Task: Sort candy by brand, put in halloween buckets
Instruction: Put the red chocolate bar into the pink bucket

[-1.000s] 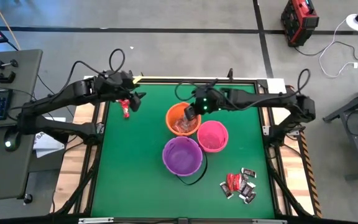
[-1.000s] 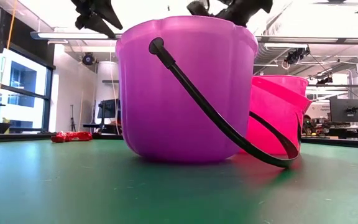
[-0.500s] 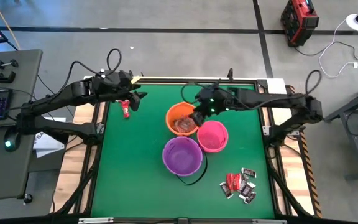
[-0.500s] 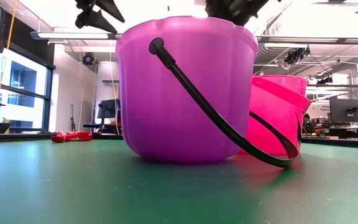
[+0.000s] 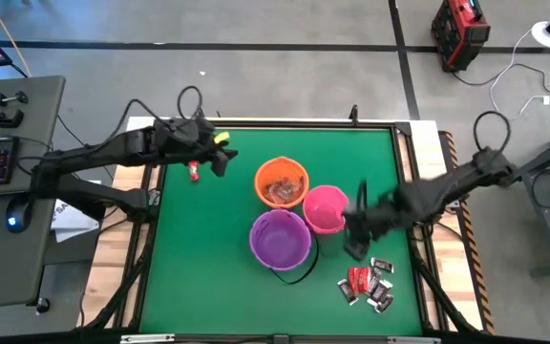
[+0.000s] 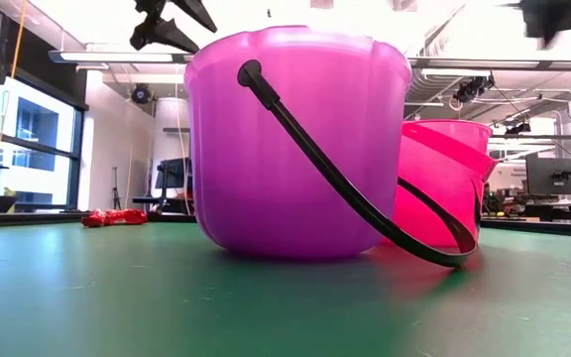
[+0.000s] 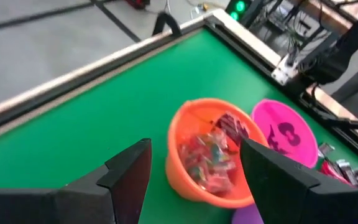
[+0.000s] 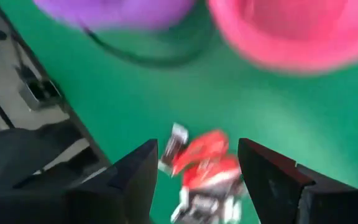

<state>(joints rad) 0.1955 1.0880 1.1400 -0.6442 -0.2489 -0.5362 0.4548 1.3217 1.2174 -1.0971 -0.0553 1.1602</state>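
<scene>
Right gripper (image 5: 354, 232) hangs partly open and empty beside the glossy pink bucket (image 5: 327, 209), above a blurry heap of crinkly red and silver candy (image 5: 367, 284). Left gripper (image 5: 220, 159), open, hovers near the orange bucket (image 5: 281, 182); the smooth purple bucket (image 6: 295, 139) hides the orange one from table level.

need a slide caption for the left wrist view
Open left gripper above the green table, facing the orange plastic bucket holding wrapped candy, pink bucket beside it.
</scene>
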